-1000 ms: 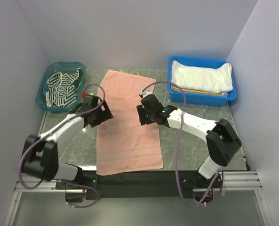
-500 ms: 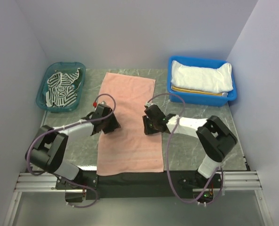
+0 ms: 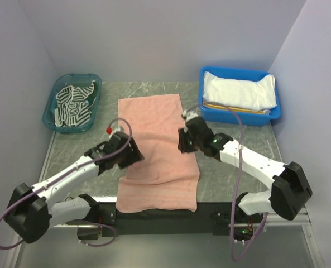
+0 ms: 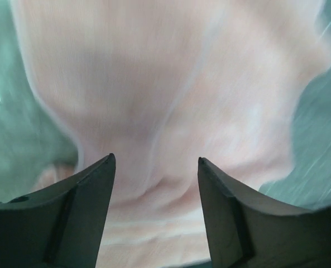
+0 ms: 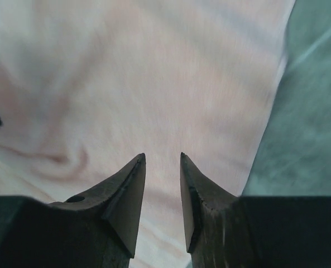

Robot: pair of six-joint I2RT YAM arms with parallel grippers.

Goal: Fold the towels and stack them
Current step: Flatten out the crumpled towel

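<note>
1. At the far left of the desk (image 3: 70, 142) sits a teal basket (image 3: 70, 76) with the dark-and-white striped towel (image 3: 73, 105) crumpled inside it.
2. The left tool (image 3: 130, 156) is above the left edge of the salmon pink towel (image 3: 157, 139). Its fingers stand released, wide apart, with a soft ridge of pink cloth showing between them.
3. The pink towel lies spread along the middle of the desk, rumpled toward its near end, which hangs over the near edge.
4. The right tool (image 3: 185, 142) is at the towel's right edge. Its fingers leave only a narrow gap, and I cannot tell whether any cloth is caught in it.
5. At the far right, a blue bin (image 3: 232, 117) holds the white towel (image 3: 238, 92) lying on the folded yellow-and-white striped towel (image 3: 232, 106).
</note>
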